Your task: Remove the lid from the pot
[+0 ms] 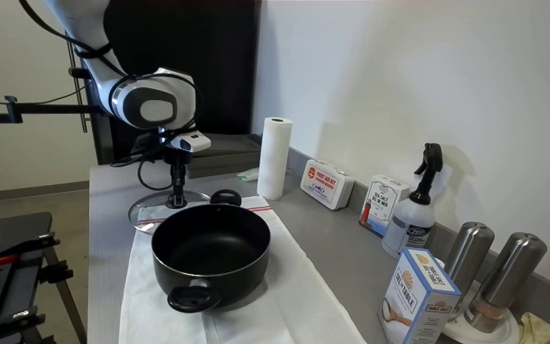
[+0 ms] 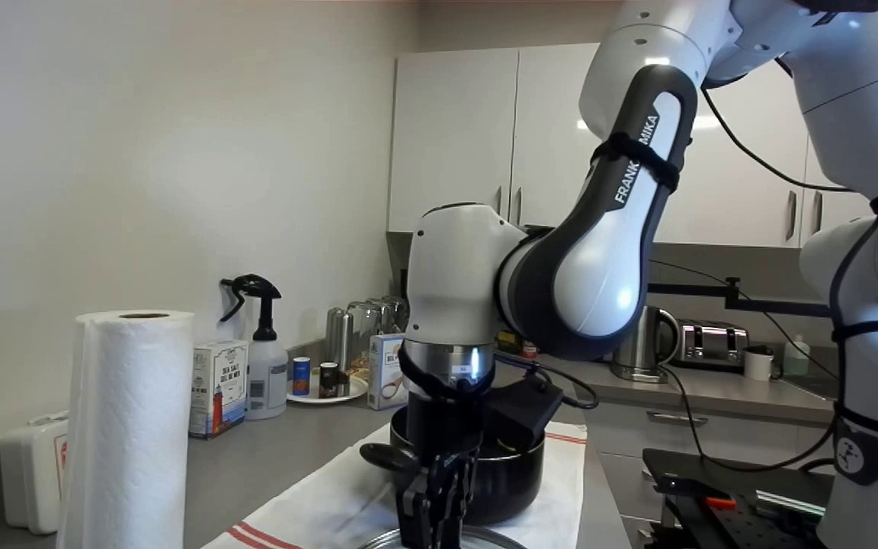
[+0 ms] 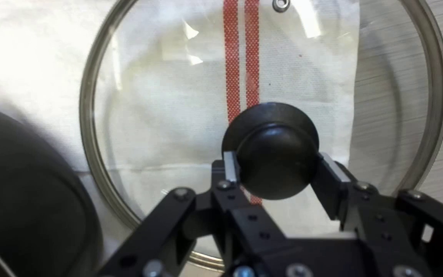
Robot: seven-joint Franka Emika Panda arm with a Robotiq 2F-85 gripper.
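Note:
The black pot [image 1: 227,279] stands uncovered on a white towel, its dark inside showing. It also appears in the other exterior view [image 2: 511,488] and at the left of the wrist view [image 3: 25,200]. The glass lid [image 1: 153,208] is off the pot, beside it, over the towel's end and the counter. It fills much of the wrist view [image 3: 167,127]. My gripper [image 3: 275,167] has its fingers against both sides of the lid's black knob [image 3: 277,154]. The gripper also shows in both exterior views [image 1: 176,198] [image 2: 433,526]. I cannot tell whether the lid's rim touches the surface.
A paper towel roll [image 1: 275,160] stands near the lid. A first aid box [image 1: 326,185], sea salt box [image 1: 384,203], spray bottle [image 1: 411,220], table salt box [image 1: 416,301] and steel mills [image 1: 468,258] line the wall. The white towel [image 1: 294,306] lies under the pot.

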